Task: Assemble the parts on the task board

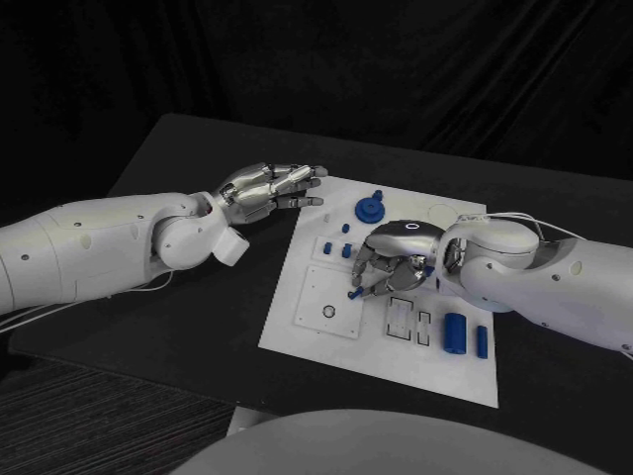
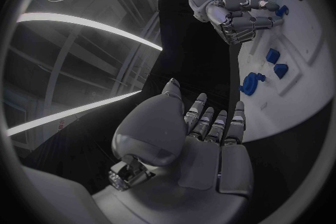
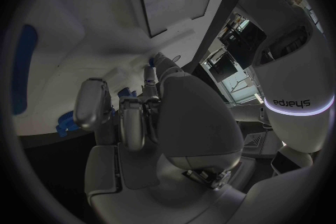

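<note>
Black table — blue part at right hand fingertips.

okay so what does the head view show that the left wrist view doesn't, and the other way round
Head view alone: the whole task board, with two long blue parts lying side by side near its right front corner, and the square recess plate.

Left wrist view alone: the palm of the left hand up close, fingers extended and holding nothing.

Both: the right hand curled over small blue parts on the board, and the blue gear-like part.
</note>
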Robot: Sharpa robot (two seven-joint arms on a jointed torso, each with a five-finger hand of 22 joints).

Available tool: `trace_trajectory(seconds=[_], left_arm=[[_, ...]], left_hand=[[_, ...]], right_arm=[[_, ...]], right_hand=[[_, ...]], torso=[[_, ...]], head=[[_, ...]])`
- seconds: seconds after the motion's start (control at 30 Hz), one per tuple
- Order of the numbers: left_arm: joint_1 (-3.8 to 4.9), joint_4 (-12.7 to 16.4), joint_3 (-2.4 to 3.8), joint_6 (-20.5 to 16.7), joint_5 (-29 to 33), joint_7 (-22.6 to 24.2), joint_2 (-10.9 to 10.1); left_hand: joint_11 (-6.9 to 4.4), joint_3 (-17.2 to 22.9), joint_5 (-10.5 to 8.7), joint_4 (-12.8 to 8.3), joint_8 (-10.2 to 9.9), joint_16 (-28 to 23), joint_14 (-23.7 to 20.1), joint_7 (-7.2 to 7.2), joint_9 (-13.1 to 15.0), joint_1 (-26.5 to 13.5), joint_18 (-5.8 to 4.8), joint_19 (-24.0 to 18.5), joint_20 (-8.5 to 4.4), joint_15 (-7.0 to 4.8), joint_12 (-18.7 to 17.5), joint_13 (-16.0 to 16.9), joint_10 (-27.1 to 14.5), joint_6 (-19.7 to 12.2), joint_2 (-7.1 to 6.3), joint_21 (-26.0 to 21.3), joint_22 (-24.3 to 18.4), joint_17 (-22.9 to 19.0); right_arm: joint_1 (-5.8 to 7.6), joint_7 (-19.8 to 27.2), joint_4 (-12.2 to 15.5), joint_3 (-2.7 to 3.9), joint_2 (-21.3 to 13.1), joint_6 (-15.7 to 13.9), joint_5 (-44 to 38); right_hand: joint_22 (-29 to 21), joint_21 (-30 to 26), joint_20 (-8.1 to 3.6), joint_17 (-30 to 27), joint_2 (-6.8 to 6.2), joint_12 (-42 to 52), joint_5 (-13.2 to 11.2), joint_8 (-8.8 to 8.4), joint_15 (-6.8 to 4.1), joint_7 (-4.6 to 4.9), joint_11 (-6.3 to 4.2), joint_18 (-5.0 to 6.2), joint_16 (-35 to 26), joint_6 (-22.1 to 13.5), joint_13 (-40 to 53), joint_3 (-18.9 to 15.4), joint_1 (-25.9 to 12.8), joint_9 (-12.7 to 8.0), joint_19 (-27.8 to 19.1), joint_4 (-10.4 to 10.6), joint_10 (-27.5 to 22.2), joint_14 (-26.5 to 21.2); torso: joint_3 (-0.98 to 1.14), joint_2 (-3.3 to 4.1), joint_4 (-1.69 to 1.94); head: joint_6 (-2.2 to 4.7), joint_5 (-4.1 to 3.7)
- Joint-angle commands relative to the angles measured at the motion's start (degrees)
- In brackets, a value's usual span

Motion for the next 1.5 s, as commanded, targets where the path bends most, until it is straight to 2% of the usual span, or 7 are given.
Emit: trace_trajectory(seconds=[0.03, 0.2, 0.37, 0.57, 0.83, 1.13, 1.5], left_arm=[[-0.08, 0.1, 0.06, 0.7, 0.3, 0.5, 0.1], [-0.08, 0.1, 0.06, 0.8, 0.3, 0.4, 0.1], [-0.09, 0.1, 0.06, 0.8, 0.3, 0.4, 0.1], [-0.09, 0.1, 0.05, 0.8, 0.3, 0.4, 0.0], [-0.1, 0.2, 0.05, 0.8, 0.3, 0.4, -0.1], [-0.11, 0.2, 0.05, 0.9, 0.3, 0.4, -0.1], [-0.15, 0.0, 0.05, 1.0, 0.3, 0.4, 0.1]], left_hand=[[0.25, 0.0, 0.31, -0.4, 0.1, 0.3, 0.0, 0.14, 0.0, 0.4, 0.31, 0.3, 0.02, 0.25, 0.2, 0.0, 0.1, -0.1, -0.05, 0.3, -0.1, 0.1], [0.27, 0.0, 0.42, -0.4, 0.1, 0.3, 0.0, 0.15, 0.0, 0.5, 0.29, 0.3, 0.03, 0.28, 0.2, 0.0, 0.0, -0.2, 0.03, 0.3, -0.1, 0.1], [0.28, 0.1, 0.54, -0.4, 0.1, 0.3, 0.0, 0.16, 0.0, 0.6, 0.27, 0.4, 0.03, 0.29, 0.2, 0.0, 0.0, -0.2, 0.07, 0.3, -0.1, 0.1], [0.28, 0.1, 0.54, -0.4, 0.1, 0.3, 0.0, 0.16, 0.0, 0.6, 0.27, 0.4, 0.03, 0.29, 0.2, 0.0, 0.0, -0.2, 0.07, 0.3, -0.1, 0.1], [0.29, 0.2, 0.66, -0.5, 0.1, 0.3, 0.0, 0.16, 0.0, 0.7, 0.26, 0.4, 0.03, 0.3, 0.2, 0.0, 0.0, -0.3, 0.12, 0.3, -0.1, 0.1], [0.31, 0.3, 0.89, -0.5, 0.1, 0.3, 0.0, 0.17, 0.0, 0.9, 0.23, 0.4, 0.03, 0.32, 0.2, 0.0, 0.0, -0.3, 0.24, 0.4, -0.1, 0.1], [0.31, 0.3, 0.89, -0.5, 0.1, 0.3, 0.0, 0.17, 0.0, 0.9, 0.23, 0.4, 0.03, 0.32, 0.2, 0.0, 0.0, -0.3, 0.24, 0.4, -0.1, 0.1]], right_arm=[[-0.36, -1.8, 0.3, -0.01, 0.0, -1.0, 0.0], [-0.64, -2.0, 0.6, -0.01, -0.1, -0.7, 0.0], [-0.83, -2.0, 0.7, -0.01, -0.2, -0.8, 0.0], [-0.91, -1.8, 0.7, -0.01, -0.3, -0.9, 0.0], [-0.98, -0.9, 1.0, -0.01, -0.6, -2.7, 0.0], [-0.39, 0.7, 4.4, -0.01, -2.2, -9.5, -5.7], [2.09, -1.7, 9.4, 0.0, -2.9, -16.2, -29.9]], right_hand=[[9.4, -0.4, -0.03, 15.1, 0.46, 0.2, 0.4, -0.06, 0.09, 0.47, 0.13, 0.74, 0.2, -0.5, 15.1, -0.1, 0.1, 0.1, -0.5, -0.4, 6.0, 6.0], [9.3, -0.6, 0.02, 15.1, 0.47, 0.2, 0.9, -0.72, 0.16, 0.55, 0.22, 0.78, 0.2, -1.5, 15.1, -0.1, 0.2, -0.1, -0.7, -0.7, 6.0, 6.0], [9.2, -0.9, 0.12, 15.1, 0.68, 0.2, 3.4, -1.11, 0.24, 0.67, 0.32, 0.84, 0.2, -1.7, 15.1, 0.2, 0.8, -0.2, -0.9, -1.5, 6.0, 6.0], [9.1, -1.4, 0.32, 15.1, 0.9, 0.2, 10.3, -0.43, 0.51, 1.38, 0.69, 0.93, 0.2, 0.5, 15.1, 1.1, 1.6, 0.4, -1.2, -3.4, 6.0, 6.0], [8.9, -2.1, 0.58, 15.1, 0.96, 0.2, 13.5, 0.8, 0.82, 2.11, 1.14, 1.06, 0.2, 3.0, 15.1, 1.6, 1.6, 1.4, -1.6, -4.4, 6.0, 6.0], [8.9, -2.2, 0.97, 15.1, 0.4, 0.2, 13.2, 1.0, 1.36, 2.86, 1.87, 1.03, 0.2, 3.5, 15.1, 1.3, 0.8, 2.0, -1.7, -4.4, 6.0, 6.0], [9.1, -1.4, 1.12, 15.1, -0.02, 0.2, 12.6, 1.17, 1.45, 2.65, 1.83, 0.87, 0.2, 3.7, 15.1, 1.2, 0.7, 2.4, -1.2, -4.6, 6.0, 6.0]], torso=[[0.01, 0.03, 0.02], [0.02, 0.04, 0.05], [0.02, 0.03, -0.01], [0.01, 0.04, -0.03], [0.01, -0.08, 0.0], [0.0, -0.02, 0.01], [0.01, -0.11, 0.03]], head=[[0.0, 0.13], [0.0, 0.07], [0.0, 0.21], [0.0, 0.21], [0.0, 0.37], [0.0, 0.8], [0.0, 1.51]])
